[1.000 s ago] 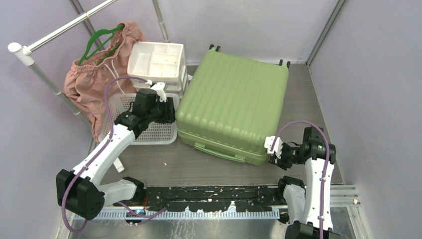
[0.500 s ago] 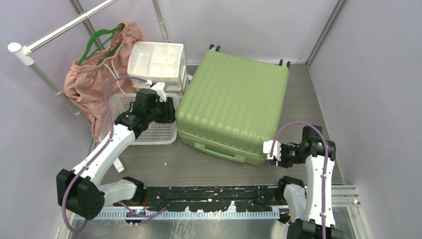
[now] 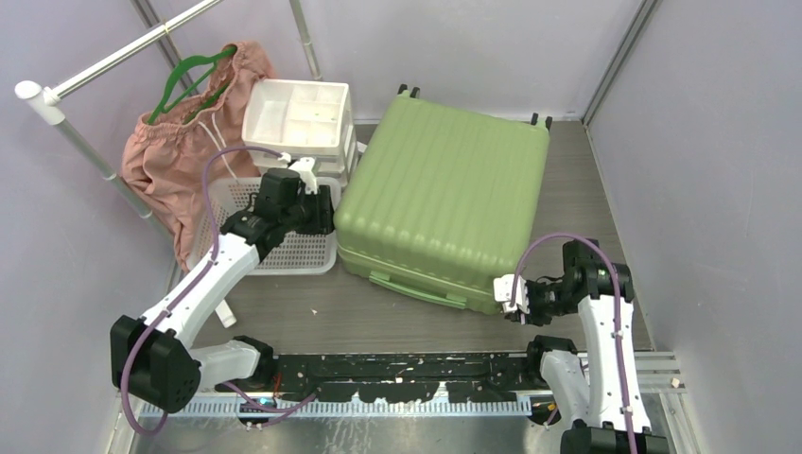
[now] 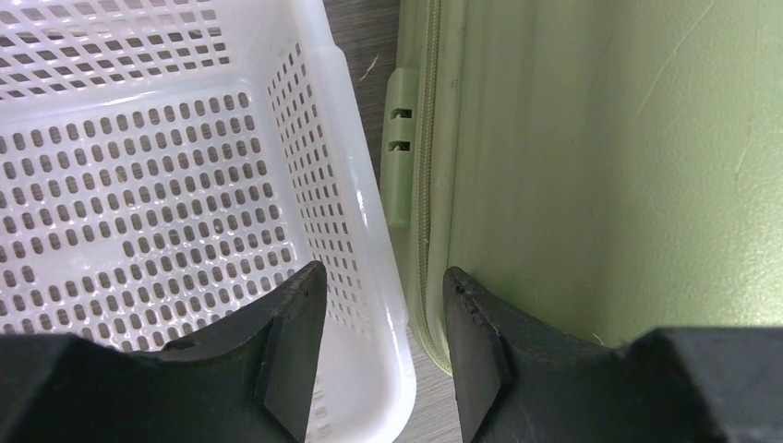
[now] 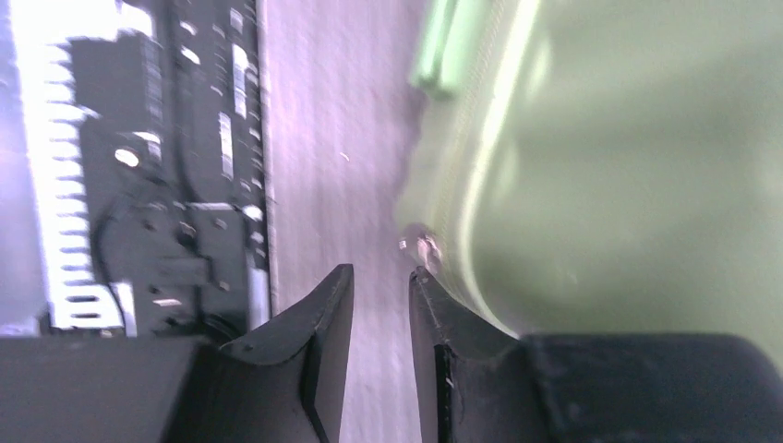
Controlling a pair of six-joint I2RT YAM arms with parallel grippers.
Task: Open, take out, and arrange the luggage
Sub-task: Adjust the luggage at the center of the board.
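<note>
The luggage point(image 3: 444, 189) is a light-green ribbed suitcase lying flat and closed on the table, wheels toward the back. My left gripper point(image 3: 322, 210) hovers at its left edge, open. In the left wrist view the left gripper point(image 4: 380, 277) straddles the white basket's rim, with the luggage point(image 4: 600, 166) and its zip seam at the right. My right gripper point(image 3: 508, 295) is at the luggage's near right corner. In the blurred right wrist view the right gripper point(image 5: 381, 272) has a narrow gap with nothing in it. The luggage point(image 5: 628, 166) is beside the right finger, and a small metal piece point(image 5: 417, 245) lies just ahead.
A white perforated basket point(image 3: 284, 251) touches the luggage's left side. Behind it stands a white drawer unit point(image 3: 298, 113). A pink garment point(image 3: 170, 161) hangs on a green hanger from the rack pole point(image 3: 85, 71). Walls close in on both sides.
My right gripper has moved slightly toward the front at the luggage's near right corner and its jaws have narrowed. The left arm has barely shifted.
</note>
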